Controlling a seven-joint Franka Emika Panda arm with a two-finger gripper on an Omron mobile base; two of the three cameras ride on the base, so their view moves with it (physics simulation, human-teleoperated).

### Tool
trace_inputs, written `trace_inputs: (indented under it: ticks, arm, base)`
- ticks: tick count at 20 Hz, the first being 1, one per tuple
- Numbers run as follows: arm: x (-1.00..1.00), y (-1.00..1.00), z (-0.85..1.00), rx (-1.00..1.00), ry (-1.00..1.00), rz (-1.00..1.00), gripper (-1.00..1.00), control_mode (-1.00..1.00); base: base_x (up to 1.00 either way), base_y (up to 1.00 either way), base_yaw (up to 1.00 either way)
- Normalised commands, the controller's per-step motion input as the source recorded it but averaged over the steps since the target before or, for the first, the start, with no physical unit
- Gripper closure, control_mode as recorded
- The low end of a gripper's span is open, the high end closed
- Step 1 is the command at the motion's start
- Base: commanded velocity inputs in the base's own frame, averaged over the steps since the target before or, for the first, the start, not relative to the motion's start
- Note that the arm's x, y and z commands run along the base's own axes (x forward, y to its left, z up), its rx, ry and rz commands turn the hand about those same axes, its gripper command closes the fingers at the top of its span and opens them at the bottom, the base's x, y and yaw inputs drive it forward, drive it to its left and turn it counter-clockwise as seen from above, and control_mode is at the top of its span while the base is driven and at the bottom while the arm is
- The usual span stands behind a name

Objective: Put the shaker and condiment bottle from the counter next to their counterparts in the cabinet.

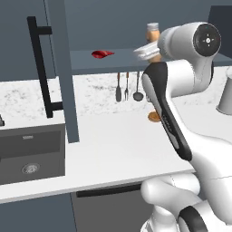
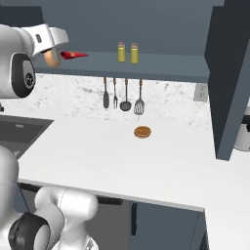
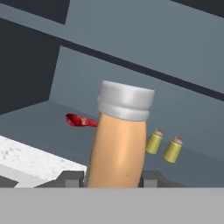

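Note:
My gripper (image 3: 111,179) is shut on the condiment bottle (image 3: 118,144), an orange-tan bottle with a pale grey-white cap, held upright in front of the open cabinet. In the left base view the gripper (image 1: 152,50) holds the bottle (image 1: 152,32) at shelf height. In the right base view the gripper (image 2: 52,49) and bottle (image 2: 51,59) are just left of the red flattish bottle (image 2: 73,55) on the cabinet shelf (image 2: 161,66). Two yellow-green shakers (image 2: 121,52) (image 2: 134,53) stand side by side on that shelf, right of the red bottle (image 3: 81,120).
The cabinet door (image 1: 61,68) with its black bar handle (image 1: 43,68) stands open over the counter (image 2: 122,161). Utensils (image 2: 122,95) hang on the backsplash. A round brown item (image 2: 142,132) lies on the counter. The dark sink (image 1: 29,154) is at left, a grey vessel (image 1: 225,97) at right.

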Motion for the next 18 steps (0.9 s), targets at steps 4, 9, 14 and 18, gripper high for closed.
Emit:
trace_inputs:
  ticks: [4, 9, 14, 18]
  arm:
    - [0.12, 0.00, 0.00, 0.00, 0.00, 0.00, 1.00, -1.00]
    - [0.07, 0.00, -0.11, 0.01, 0.00, 0.00, 1.00, -1.00]
    - [0.16, 0.00, -0.17, 0.00, 0.00, 0.00, 1.00, -1.00]
    - [0.26, 0.00, -0.10, 0.00, -0.01, 0.00, 1.00, -1.00]
  base:
    - [0.00, 0.00, 0.00]
    - [0.00, 0.00, 0.00]
    - [0.00, 0.00, 0.00]
    - [0.00, 0.00, 0.00]
